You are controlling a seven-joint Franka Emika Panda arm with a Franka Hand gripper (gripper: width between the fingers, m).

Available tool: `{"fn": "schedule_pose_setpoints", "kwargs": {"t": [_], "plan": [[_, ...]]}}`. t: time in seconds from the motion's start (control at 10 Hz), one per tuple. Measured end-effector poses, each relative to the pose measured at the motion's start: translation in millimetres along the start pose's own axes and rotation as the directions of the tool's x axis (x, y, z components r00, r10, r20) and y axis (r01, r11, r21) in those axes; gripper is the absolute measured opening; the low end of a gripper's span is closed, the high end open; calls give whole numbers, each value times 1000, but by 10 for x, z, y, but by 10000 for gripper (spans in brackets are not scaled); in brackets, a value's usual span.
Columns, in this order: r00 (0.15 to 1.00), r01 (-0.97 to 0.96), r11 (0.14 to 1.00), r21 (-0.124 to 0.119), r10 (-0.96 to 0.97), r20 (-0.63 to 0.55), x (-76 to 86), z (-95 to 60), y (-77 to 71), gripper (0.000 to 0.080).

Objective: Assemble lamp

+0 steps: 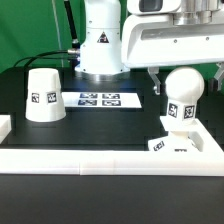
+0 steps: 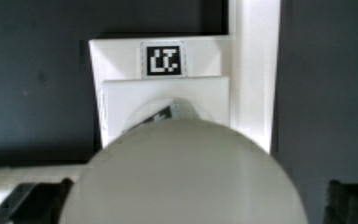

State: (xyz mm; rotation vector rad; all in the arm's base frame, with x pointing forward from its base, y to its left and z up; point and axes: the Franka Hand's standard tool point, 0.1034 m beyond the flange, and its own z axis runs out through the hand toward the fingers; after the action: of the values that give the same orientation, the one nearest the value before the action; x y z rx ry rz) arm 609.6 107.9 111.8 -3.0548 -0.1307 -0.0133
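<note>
Nearest the camera, a long white raised rail [image 1: 100, 165] ran across the front of the black table [image 1: 15, 95]. Just behind it, toward the exterior view's right, sat the low white plastic lamp base with sloped sides [image 1: 170, 146], carrying black-and-white square tags. The wrist view showed it lying against a white rail.

The white ball-shaped bulb [image 1: 185, 88] stood upright on the base, its tagged neck down. The arm's two-finger gripper [image 1: 184, 85] hung around the ball, its 2 dark fingers [image 1: 152, 82] spread apart, 1 on each side. In the wrist view a narrow gap showed between each fingertip [image 2: 34, 203] and the bulb [image 2: 179, 170], so the pincer was not clamped on it.

Well apart, toward the exterior view's left, the white truncated-cone shade [image 1: 44, 95] stood alone on its wide end, untouched. Beside it lay the thin flat marker board [image 1: 98, 99]. Farthest back rose the large white robot body [image 1: 100, 40].
</note>
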Motion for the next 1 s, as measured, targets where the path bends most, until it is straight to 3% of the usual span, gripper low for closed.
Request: {"fn": "schedule_pose_setpoints", "kwargs": {"t": [0.3,0.5,1.0], "plan": [[960,279,960,-20,-279,6,3,5,25,698],[896,444,896,-18,-444,12,10,10,81,698],[765,645,764,-32,-644,32,13,2,90,698]]}}
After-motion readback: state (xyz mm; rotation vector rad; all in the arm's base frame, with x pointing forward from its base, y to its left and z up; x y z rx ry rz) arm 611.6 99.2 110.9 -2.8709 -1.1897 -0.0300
